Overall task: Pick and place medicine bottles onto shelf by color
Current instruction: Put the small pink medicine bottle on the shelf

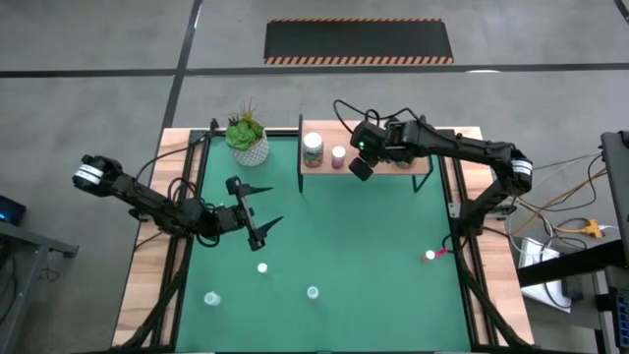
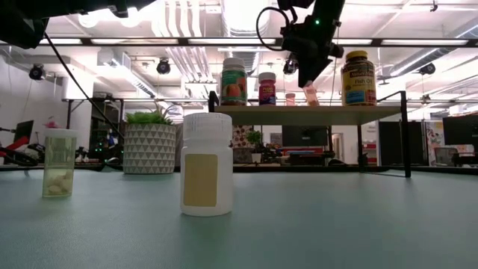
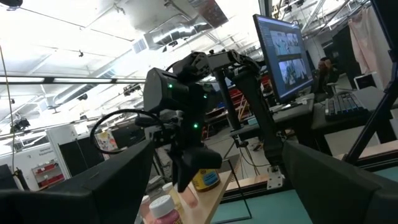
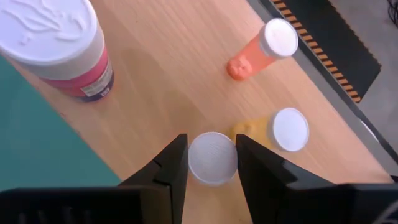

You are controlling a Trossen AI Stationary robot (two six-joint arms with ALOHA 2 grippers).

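The shelf [image 1: 418, 165] stands at the table's far edge. On its wood top are a white-lidded green bottle [image 1: 313, 149], a pink bottle [image 1: 339, 156], an orange white-capped bottle [image 4: 260, 51], a yellow white-capped bottle [image 4: 278, 130] and an amber yellow-lidded jar [image 2: 358, 77]. My right gripper [image 4: 211, 144] hangs over the shelf, shut on a small white-capped bottle [image 4: 212, 158] whose body the cap hides. My left gripper [image 1: 265, 208] waits open over the green mat at the left, touching nothing. Several small bottles stand on the mat, among them one [image 1: 262, 266] and a pink one [image 1: 429, 256]. My right gripper pinches the small bottle's white cap [image 4: 212, 173] between its two fingers [image 4: 173, 163], one on each side. The fingers slant down from above onto the upright bottle. The cap hides whether its base rests on the shelf top.
A potted green plant [image 1: 248, 140] stands at the far left beside the shelf. Near the table's front edge are a white bottle [image 2: 207, 164] and a clear bottle of pills [image 2: 60, 163]. Bare green mat [image 1: 354, 236] lies between the arms.
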